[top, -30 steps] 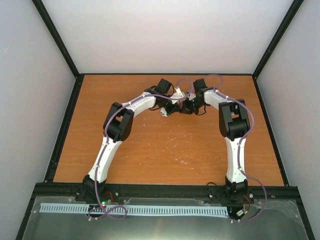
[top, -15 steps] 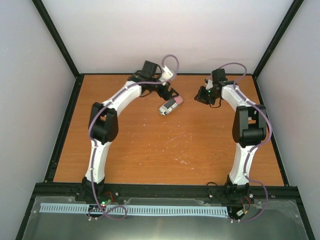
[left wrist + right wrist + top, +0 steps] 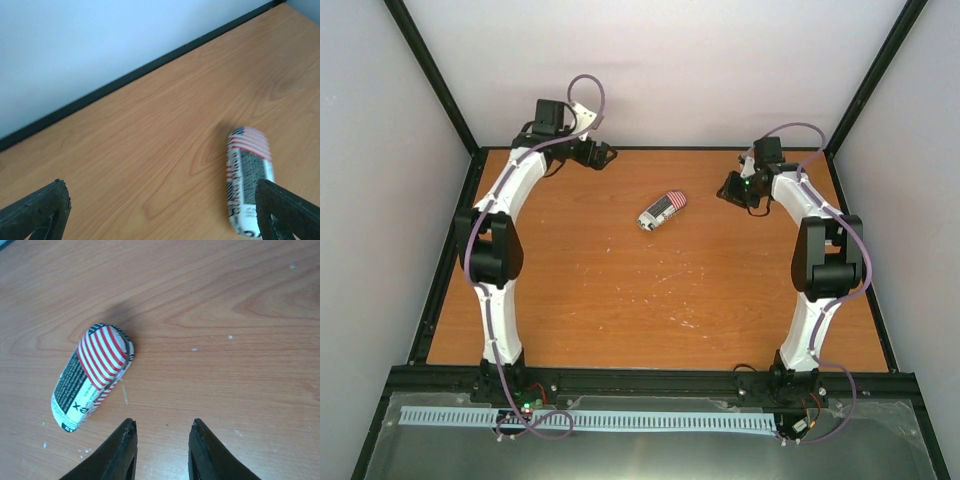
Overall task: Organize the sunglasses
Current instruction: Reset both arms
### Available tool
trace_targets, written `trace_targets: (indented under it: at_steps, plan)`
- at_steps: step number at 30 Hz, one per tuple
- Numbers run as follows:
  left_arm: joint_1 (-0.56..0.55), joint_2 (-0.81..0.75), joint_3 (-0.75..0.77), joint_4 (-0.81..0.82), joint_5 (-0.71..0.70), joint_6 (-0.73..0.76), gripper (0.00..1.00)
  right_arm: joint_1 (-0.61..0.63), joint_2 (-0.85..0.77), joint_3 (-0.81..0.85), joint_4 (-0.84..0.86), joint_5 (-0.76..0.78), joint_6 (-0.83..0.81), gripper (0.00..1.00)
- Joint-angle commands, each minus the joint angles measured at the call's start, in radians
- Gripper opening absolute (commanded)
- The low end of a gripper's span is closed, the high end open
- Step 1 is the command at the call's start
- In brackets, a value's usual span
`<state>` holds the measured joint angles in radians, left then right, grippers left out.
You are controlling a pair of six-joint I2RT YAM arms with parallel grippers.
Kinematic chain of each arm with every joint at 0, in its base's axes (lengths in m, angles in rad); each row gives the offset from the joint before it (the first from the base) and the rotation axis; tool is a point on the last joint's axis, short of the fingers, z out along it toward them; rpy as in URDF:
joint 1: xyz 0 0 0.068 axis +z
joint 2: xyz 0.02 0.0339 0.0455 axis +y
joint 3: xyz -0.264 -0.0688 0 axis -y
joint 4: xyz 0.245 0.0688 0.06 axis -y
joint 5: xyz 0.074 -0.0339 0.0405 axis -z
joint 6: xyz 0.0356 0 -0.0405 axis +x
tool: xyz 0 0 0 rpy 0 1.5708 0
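Observation:
A closed oblong case point(image 3: 662, 210) printed with red and white stripes and black text lies on the wooden table, toward the back middle. No sunglasses show in any view. My left gripper point(image 3: 603, 155) hovers near the back left corner, well left of the case. In the left wrist view the left gripper point(image 3: 159, 186) is wide open and empty, with the case point(image 3: 247, 175) by its right finger. My right gripper point(image 3: 728, 190) is to the right of the case. In the right wrist view the right gripper point(image 3: 163, 423) is partly open over bare wood, the case point(image 3: 95, 372) just ahead and left.
A black frame rail point(image 3: 650, 149) runs along the table's back edge below the white wall. White scuff marks point(image 3: 670, 280) dot the wood in the middle. Both arm bases stand at the near edge.
Both grippers were together at the case and shut. They have let go and opened. The left arm swung to the back left corner, the right arm drew back right. The case lies free.

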<state>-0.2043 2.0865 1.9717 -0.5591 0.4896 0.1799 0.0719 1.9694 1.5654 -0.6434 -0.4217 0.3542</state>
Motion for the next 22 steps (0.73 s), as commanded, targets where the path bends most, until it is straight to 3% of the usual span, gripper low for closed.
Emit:
trace_targets:
  at_steps: [1, 22]
  plan:
    - [0.017, 0.089, 0.083, -0.127, -0.016, 0.027, 0.99, 0.011, 0.008, 0.028, 0.022, -0.058, -0.027, 0.29]
    - [0.035, 0.105, -0.01, -0.131, -0.024, -0.005, 1.0, 0.011, 0.017, -0.013, -0.023, 0.044, -0.023, 0.29]
